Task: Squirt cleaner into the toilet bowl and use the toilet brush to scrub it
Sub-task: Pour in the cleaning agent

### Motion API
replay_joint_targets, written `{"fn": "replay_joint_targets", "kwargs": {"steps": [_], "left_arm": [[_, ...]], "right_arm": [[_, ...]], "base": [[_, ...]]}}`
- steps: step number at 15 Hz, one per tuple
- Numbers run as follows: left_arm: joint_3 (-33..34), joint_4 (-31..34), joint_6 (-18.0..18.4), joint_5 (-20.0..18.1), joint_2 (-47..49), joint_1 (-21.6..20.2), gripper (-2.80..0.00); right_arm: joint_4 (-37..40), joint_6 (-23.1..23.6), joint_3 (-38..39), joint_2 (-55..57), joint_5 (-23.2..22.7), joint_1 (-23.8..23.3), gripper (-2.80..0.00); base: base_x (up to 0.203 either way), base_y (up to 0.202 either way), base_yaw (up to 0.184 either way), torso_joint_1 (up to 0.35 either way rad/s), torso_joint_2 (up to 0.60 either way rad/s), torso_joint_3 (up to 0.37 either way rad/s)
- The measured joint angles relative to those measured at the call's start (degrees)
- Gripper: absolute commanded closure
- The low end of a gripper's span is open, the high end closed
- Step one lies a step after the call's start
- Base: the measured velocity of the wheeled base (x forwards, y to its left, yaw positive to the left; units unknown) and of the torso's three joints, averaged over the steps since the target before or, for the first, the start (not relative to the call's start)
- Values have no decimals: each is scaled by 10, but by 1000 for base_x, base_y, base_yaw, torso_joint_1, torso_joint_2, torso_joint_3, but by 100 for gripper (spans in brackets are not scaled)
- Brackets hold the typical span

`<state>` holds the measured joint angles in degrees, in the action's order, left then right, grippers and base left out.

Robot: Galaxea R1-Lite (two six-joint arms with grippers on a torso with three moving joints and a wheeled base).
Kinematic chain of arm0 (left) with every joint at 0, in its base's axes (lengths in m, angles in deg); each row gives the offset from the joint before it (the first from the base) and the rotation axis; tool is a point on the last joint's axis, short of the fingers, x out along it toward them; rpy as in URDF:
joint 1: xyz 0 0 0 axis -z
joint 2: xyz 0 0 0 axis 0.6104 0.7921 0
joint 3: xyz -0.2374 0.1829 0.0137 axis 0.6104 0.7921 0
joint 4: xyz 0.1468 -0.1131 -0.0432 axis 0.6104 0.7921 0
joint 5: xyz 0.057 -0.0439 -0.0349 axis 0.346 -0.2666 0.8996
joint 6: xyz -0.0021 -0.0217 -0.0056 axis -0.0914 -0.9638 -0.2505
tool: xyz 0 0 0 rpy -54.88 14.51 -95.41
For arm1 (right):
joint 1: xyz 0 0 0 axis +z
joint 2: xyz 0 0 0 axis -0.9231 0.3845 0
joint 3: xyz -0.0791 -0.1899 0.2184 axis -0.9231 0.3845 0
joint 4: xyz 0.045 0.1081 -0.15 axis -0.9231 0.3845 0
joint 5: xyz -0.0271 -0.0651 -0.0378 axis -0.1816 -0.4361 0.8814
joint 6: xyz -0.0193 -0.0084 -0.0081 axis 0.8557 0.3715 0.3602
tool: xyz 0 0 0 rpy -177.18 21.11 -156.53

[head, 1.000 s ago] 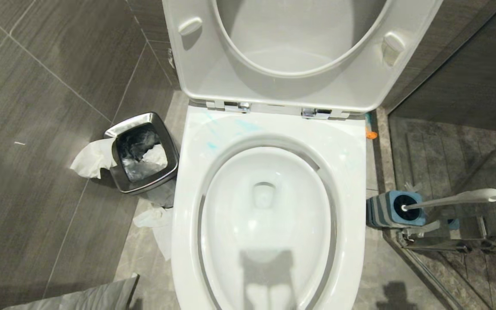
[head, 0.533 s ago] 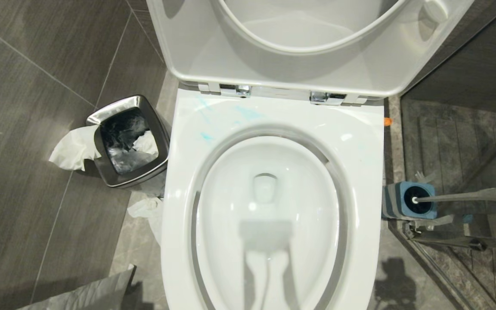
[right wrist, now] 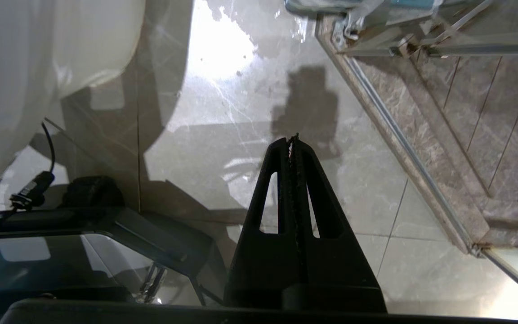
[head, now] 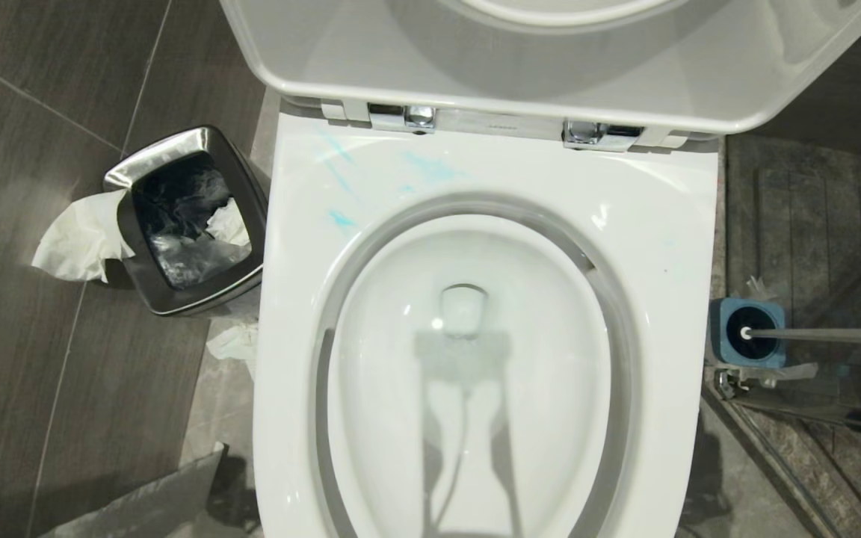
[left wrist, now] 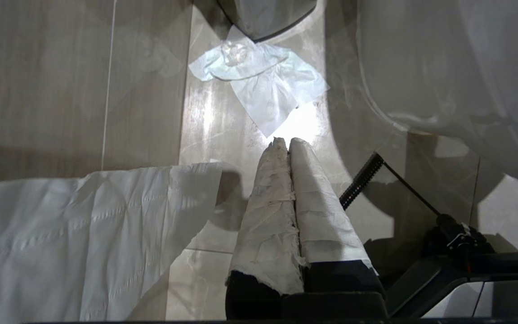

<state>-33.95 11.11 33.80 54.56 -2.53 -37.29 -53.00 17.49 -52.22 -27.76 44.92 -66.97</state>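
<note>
The white toilet bowl (head: pixel 670 246) fills the middle of the head view, its lid raised at the back. Turquoise cleaner (head: pixel 341 218) shows as thin streaks on the rim's back left. The toilet brush (head: pixel 826 335) stands in its blue holder (head: pixel 722 314) on the floor right of the bowl, dark head down, pale handle leaning right. Neither arm shows in the head view. My left gripper (left wrist: pixel 284 142), its fingers wrapped in white paper, hangs shut and empty over the floor left of the bowl. My right gripper (right wrist: pixel 292 139) is shut and empty above the floor on the right.
A steel waste bin (head: pixel 169 149) with paper hanging out stands left of the bowl. Crumpled tissue (left wrist: pixel 259 81) lies on the floor beside it. A white sheet (left wrist: pixel 61 234) lies near the left gripper. A glass shower partition with a metal rail (right wrist: pixel 398 139) runs along the right.
The head camera has dipped closer to the bowl, so the whole scene has grown and slid outward. The brush, the bin and both grippers show no move of their own.
</note>
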Motion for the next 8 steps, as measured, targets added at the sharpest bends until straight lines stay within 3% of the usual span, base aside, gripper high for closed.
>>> {"fn": "replay_joint_targets", "kwargs": {"steps": [4, 8], "left_arm": [[1, -2, 0, 0, 0, 0, 0], [1, -2, -2, -1, 0, 0, 0]], "right_arm": [[0, 0, 2, 0, -2, 0, 0], [0, -1, 6, 0, -3, 0, 0]], "base": [[0, 0, 0, 2, 5, -184], [0, 0, 0, 2, 1, -34]]}}
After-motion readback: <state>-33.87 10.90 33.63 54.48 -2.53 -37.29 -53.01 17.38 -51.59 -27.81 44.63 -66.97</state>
